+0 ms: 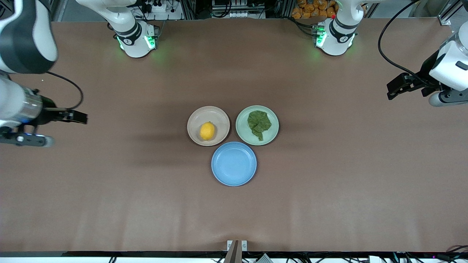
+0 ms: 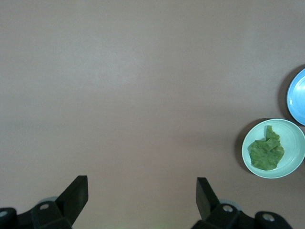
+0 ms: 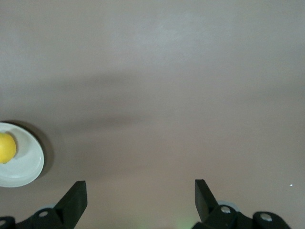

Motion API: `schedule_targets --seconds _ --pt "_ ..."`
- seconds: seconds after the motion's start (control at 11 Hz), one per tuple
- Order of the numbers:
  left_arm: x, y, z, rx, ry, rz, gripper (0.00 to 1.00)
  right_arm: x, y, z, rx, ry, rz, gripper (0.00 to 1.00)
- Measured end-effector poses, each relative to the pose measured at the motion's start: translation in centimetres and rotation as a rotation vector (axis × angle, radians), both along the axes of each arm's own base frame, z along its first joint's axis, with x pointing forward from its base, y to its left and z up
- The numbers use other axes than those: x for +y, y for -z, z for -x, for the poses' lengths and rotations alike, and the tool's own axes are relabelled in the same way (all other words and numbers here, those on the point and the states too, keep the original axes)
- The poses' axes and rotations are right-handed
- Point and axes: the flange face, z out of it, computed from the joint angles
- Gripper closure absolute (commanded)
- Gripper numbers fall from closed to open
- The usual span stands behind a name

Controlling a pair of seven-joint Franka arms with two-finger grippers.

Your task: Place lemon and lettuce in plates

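The yellow lemon (image 1: 207, 130) lies in the beige-pink plate (image 1: 197, 118) at the table's middle; it also shows in the right wrist view (image 3: 5, 147) in that plate (image 3: 28, 167). The dark green lettuce (image 1: 259, 123) lies in the mint green plate (image 1: 242, 128) beside it, toward the left arm's end; the left wrist view shows the lettuce (image 2: 266, 150) in the plate (image 2: 293, 136). My left gripper (image 1: 396, 87) is open and empty, high over bare table at the left arm's end (image 2: 142, 191). My right gripper (image 1: 75, 117) is open and empty over bare table at the right arm's end (image 3: 140, 193).
An empty blue plate (image 1: 234, 163) sits nearer to the front camera than the two other plates, touching both; its rim shows in the left wrist view (image 2: 296, 98). The brown table (image 1: 329, 190) spreads wide around the plates.
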Motion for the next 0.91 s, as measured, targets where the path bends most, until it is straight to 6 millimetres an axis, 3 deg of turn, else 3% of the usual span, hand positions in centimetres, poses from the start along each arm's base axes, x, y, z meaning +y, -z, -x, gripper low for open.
schedule_targets --seconds 0.27,0.45,0.91 --pt "-0.1 0.0 0.0 0.000 0.001 0.000 0.00 -4.7 -3.4 0.9 -0.007 -0.023 -0.011 0.00" --pt "-0.1 0.0 0.0 0.000 0.001 0.000 0.00 -7.0 -4.3 1.3 -0.007 -0.035 -0.020 0.00" --pt "0.0 0.0 0.0 0.000 -0.001 0.000 0.00 -7.0 -4.6 2.4 0.025 -0.037 -0.023 0.00"
